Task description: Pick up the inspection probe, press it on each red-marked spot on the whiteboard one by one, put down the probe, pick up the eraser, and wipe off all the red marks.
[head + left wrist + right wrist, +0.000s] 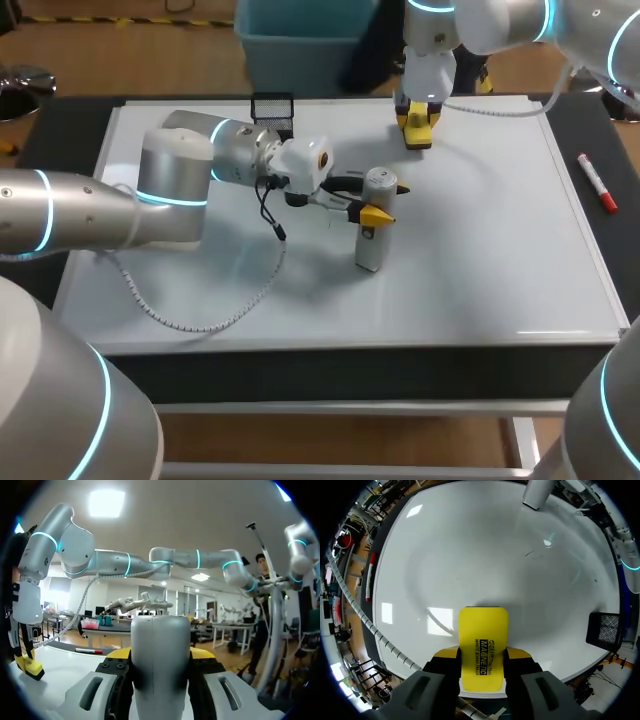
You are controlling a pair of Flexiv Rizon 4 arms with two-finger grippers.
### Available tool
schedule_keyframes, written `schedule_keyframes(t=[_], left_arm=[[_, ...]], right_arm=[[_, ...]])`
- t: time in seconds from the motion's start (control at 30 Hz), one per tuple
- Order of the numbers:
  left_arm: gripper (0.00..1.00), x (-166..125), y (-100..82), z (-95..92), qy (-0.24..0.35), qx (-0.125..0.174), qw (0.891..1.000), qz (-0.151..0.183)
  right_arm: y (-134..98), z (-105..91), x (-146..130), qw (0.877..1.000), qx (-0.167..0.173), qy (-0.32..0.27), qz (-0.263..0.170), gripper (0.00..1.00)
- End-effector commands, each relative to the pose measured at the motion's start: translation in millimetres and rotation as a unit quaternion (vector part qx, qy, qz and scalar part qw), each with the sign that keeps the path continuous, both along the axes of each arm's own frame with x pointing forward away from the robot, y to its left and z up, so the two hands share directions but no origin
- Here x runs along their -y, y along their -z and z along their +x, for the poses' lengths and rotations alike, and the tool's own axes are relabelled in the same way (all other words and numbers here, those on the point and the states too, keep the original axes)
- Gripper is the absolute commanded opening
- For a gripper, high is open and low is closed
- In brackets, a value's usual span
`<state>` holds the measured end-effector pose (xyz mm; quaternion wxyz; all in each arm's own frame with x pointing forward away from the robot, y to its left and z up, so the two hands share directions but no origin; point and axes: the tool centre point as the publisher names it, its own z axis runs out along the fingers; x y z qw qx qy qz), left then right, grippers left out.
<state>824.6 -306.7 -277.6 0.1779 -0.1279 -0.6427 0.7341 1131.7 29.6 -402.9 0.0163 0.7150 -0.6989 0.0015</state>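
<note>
The left gripper (385, 200) reaches in from 9 o'clock and pinches the silver cylindrical inspection probe (372, 243). The probe stands upright with its base on the white rectangular whiteboard (480, 270), near the middle. Farther off, at about 1 o'clock from the probe, the right gripper (418, 130) clamps the yellow block eraser (483, 640) at the board's far edge. No red marks can be made out.

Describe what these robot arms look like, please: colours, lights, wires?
The left arm and right arm are silver-grey tubes with glowing cyan rings at the joints. The left end effector and right end effector have white housings and black fingers with yellow tips. A white ribbed cable trails from the left arm.
</note>
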Motion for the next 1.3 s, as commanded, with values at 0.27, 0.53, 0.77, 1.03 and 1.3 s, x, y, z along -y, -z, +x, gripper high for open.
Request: schedule_keyframes(t=[0.27, 0.53, 0.77, 1.03, 1.3], left_arm=[[0.00, -1, 0.1, -0.3, 0.000, 0.004, 1.000, -0.004], [0.00, -14, -17.9, 7.8, -0.012, 0.014, 1.000, -0.014], [0.00, -41, -32.9, 27.8, -0.042, 0.025, 0.999, -0.019], [0.00, -86, -41.8, 56.4, -0.097, 0.031, 0.995, -0.023], [0.00, -138, -46.6, 85.9, -0.152, 0.047, 0.987, -0.017]], right_arm=[[-1, 2.0, 0, 1.000, -0.002, -0.001, -0.001, 0.00], [-1, 2.0, 0, 1.000, -0.002, -0.001, -0.001, 0.00], [-1, 2.0, 0, 1.000, -0.002, -0.001, -0.001, 0.00], [-1, 2.0, 0, 1.000, -0.002, -0.001, -0.001, 0.00], [-1, 2.0, 0, 1.000, -0.002, -0.001, -0.001, 0.00]])
